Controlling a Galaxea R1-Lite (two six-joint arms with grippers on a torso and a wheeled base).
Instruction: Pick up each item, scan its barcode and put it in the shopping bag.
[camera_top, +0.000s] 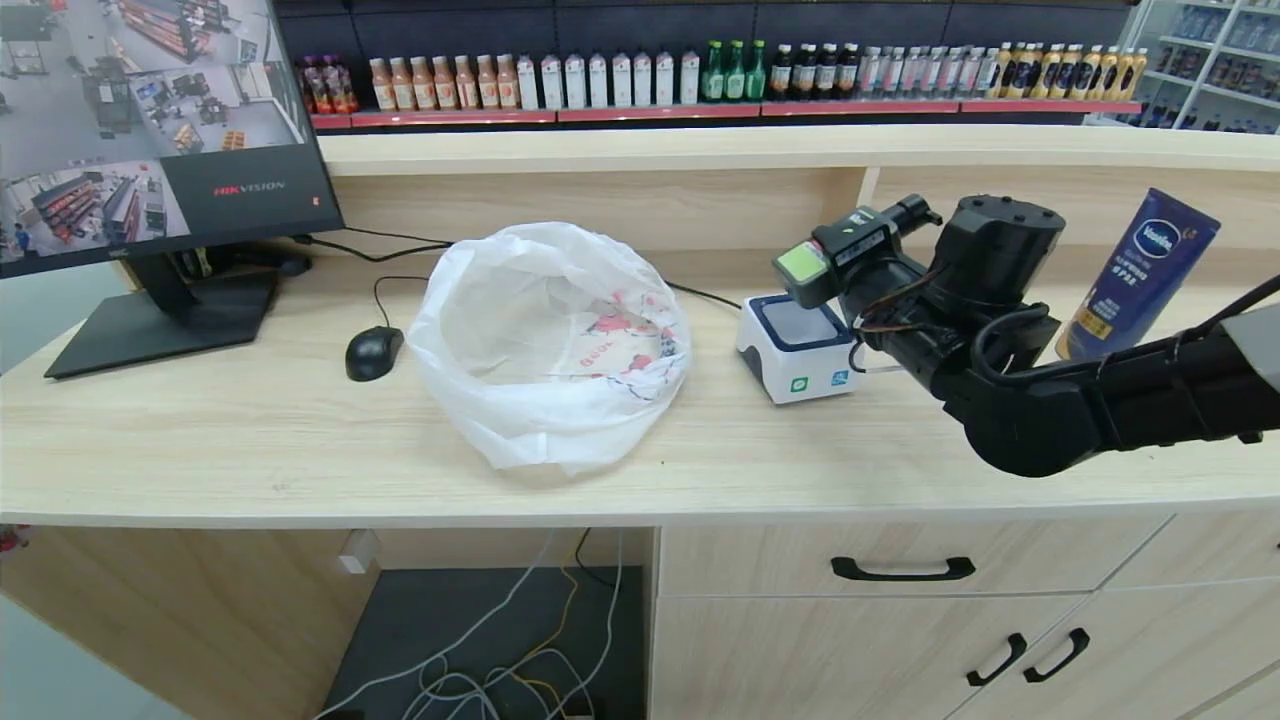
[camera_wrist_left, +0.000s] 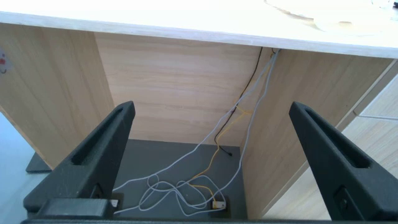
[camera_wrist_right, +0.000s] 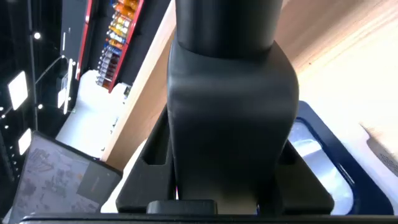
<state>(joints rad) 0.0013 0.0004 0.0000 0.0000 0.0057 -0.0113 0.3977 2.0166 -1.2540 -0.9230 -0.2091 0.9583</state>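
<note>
Right hand (camera_top: 822, 258) pinches dark item (camera_wrist_right: 227, 118) over scanner (camera_top: 795, 352) so barcode reads. Left hand (camera_wrist_left: 211, 165) spread below worktop (camera_top: 250, 440) front edge. Bag (camera_top: 550, 340) waits mid-worktop.

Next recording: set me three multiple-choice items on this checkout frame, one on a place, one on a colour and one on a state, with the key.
1. Where is the scanner?
A. inside the bag
B. beside the mouse
C. on the counter, right of the bag

2. What colour is the tall bottle?
A. red
B. blue
C. green

3. How is the left gripper?
A. open and empty
B. shut on the bottle
C. shut on a cable

Key:
1 C: it stands right of the bag, below the right gripper holding a small item.
2 B: its body is blue.
3 A: its fingers stand wide apart with nothing between them.
</note>
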